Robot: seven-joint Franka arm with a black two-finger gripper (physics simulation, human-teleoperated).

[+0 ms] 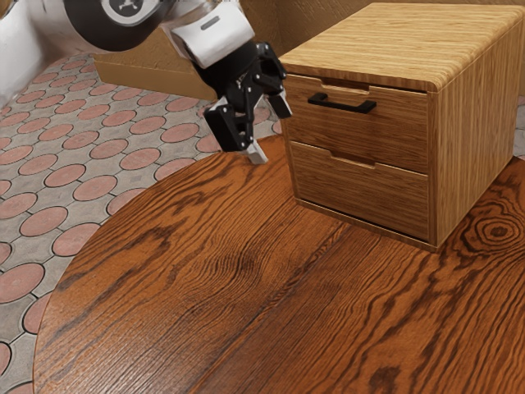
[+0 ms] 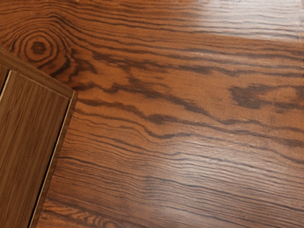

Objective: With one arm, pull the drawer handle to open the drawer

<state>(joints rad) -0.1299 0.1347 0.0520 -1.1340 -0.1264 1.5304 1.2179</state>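
A light wooden cabinet [image 1: 459, 107] stands at the back right of the table, with two drawers in its front. The upper drawer [image 1: 353, 123] carries a black bar handle [image 1: 342, 103]; the lower drawer [image 1: 361, 189] has none, and both fronts sit flush with the cabinet. My black gripper [image 1: 268, 130] hangs open with nothing in it, to the exterior view's left of the cabinet front, roughly at handle height and a short way from the handle. One fingertip [image 1: 257, 154] points down toward the table. In the wrist view the cabinet's front [image 2: 28, 156] shows beside the tabletop.
The dark round wooden table [image 1: 246, 287] has bare surface in front of the cabinet, also seen as table grain [image 2: 190, 118] in the wrist view. Its curved edge falls away at the exterior view's left to a patterned tile floor [image 1: 74, 164].
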